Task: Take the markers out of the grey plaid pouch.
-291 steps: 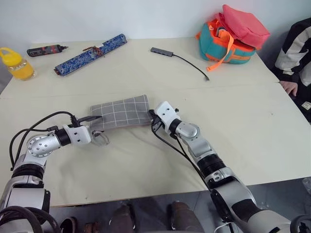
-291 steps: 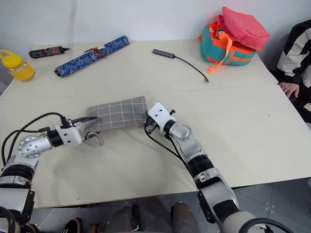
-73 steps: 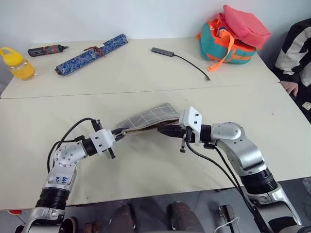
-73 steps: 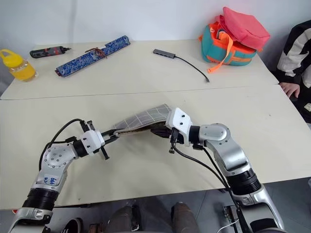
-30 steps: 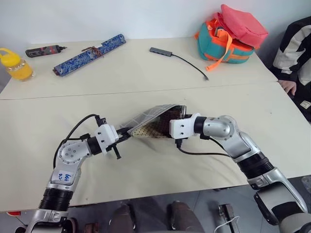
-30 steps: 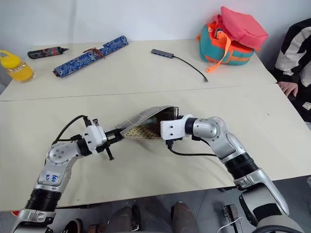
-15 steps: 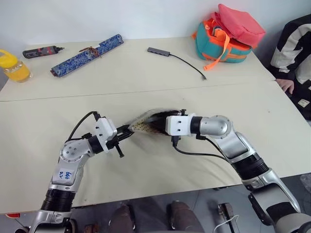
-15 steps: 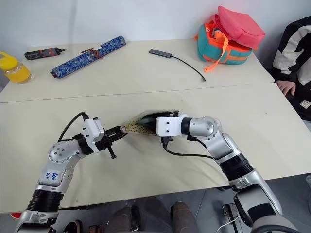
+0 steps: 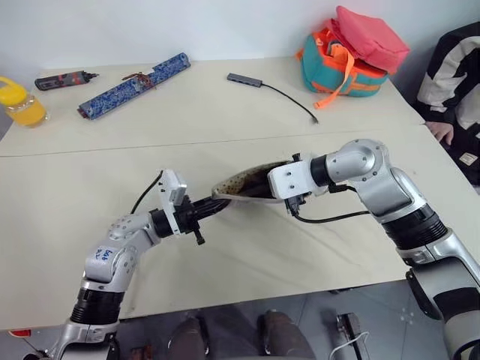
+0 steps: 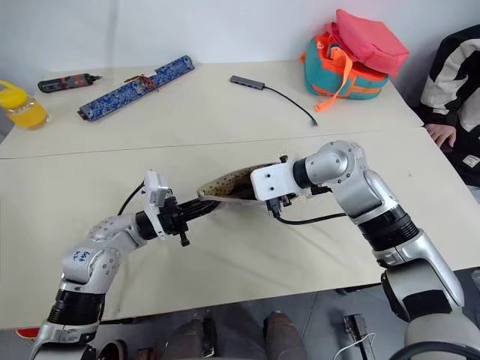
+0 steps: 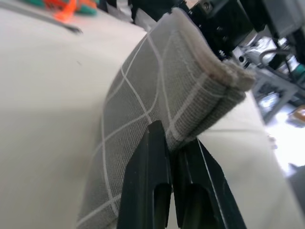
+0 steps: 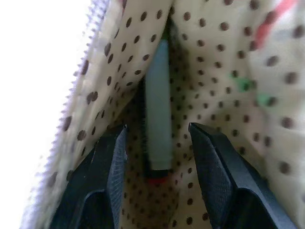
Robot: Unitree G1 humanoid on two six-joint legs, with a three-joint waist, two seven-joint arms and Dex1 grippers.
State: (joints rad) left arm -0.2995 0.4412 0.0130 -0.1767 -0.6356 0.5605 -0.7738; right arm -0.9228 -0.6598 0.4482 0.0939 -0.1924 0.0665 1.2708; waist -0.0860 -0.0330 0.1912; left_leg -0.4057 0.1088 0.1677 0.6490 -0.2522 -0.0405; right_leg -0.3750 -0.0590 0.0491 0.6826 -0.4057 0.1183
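The grey plaid pouch (image 9: 241,180) hangs just above the table between both arms, mouth turned up so its speckled tan lining shows. My left gripper (image 11: 172,138) is shut on the pouch's lower left edge and pinches the fabric. From the right, my right gripper (image 12: 157,131) points down into the pouch's open mouth. Its fingers (image 12: 109,176) stand apart on either side of a marker (image 12: 157,95), a pale grey-green stick with a red end, lying in the lining's fold. A gap shows on each side of the marker.
At the back of the table lie a long blue patterned roll (image 9: 135,73), a red-and-black tool (image 9: 64,78), a yellow bottle (image 9: 19,101), a cabled hub (image 9: 247,79) and a teal-and-orange bag (image 9: 352,52). A person's striped sleeve (image 9: 457,67) is at the right edge.
The right hand has risen and tipped downward into the pouch mouth, its fingers spread apart. The left gripper rolled and shifted right, still pinching the pouch, which now bows upward.
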